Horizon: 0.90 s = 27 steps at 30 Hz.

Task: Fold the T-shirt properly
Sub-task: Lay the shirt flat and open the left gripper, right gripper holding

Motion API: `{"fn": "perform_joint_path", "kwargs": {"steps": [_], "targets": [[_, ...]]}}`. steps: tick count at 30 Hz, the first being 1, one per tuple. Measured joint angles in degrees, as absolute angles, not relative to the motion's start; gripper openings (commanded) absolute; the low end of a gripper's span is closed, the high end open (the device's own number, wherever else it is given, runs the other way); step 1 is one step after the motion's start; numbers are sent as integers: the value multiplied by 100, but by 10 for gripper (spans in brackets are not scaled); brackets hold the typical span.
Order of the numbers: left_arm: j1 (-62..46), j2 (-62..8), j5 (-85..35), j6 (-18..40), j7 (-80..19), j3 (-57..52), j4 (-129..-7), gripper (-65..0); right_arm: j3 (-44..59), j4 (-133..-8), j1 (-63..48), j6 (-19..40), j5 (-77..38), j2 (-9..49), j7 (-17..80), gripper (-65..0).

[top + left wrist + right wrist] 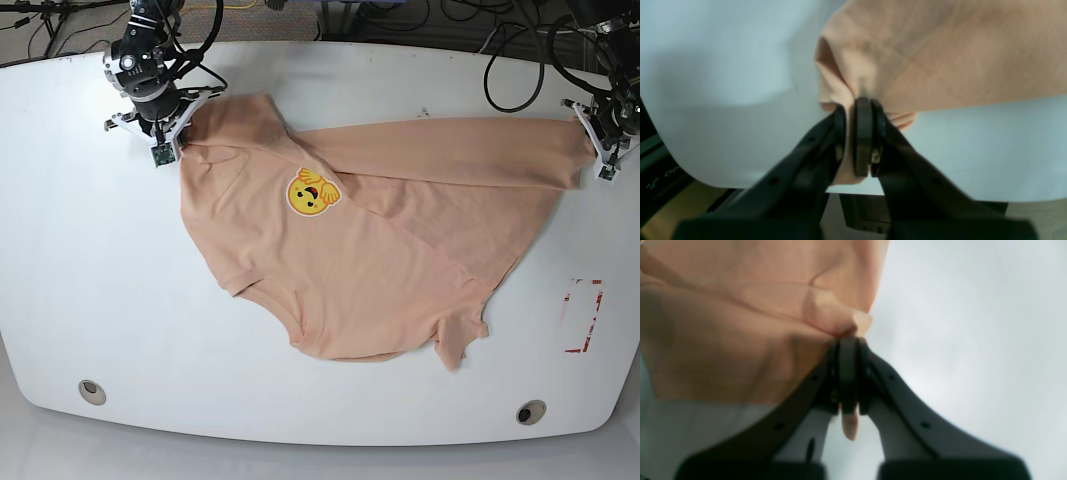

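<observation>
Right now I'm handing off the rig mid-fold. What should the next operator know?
Left gripper: shut on the shirt at one end of its far edge.
Right gripper: shut on the shirt at the other end.
Shirt: spread on the table, far edge slack between the arms, emoji facing up.
Done: both ends gripped.
Left: all folds; sleeves and near edge lie loose.
</observation>
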<state>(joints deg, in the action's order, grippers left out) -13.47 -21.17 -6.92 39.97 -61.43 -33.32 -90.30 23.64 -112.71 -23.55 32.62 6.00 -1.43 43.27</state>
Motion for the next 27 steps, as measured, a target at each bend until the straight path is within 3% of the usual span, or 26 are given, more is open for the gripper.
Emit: {"fn": "perform_joint_path", "kwargs": {"steps": [4,18,27], "targets": [[-1345,-2117,-690,3997,-6141,-3345,-9030,-546,2364,-11271,-2383,3262,596,-143,4329,-648],[-1334,-2117,-690,3999,-6143,-3330,-9028,-539,2357,-11271,-2447,3262,576,-176,4327,-648],[-1321,-2119,-709,3997,-6143,-3166,-9030,-326,2226,-11271,-2449,3258,582,-174,4331,-648]]}}
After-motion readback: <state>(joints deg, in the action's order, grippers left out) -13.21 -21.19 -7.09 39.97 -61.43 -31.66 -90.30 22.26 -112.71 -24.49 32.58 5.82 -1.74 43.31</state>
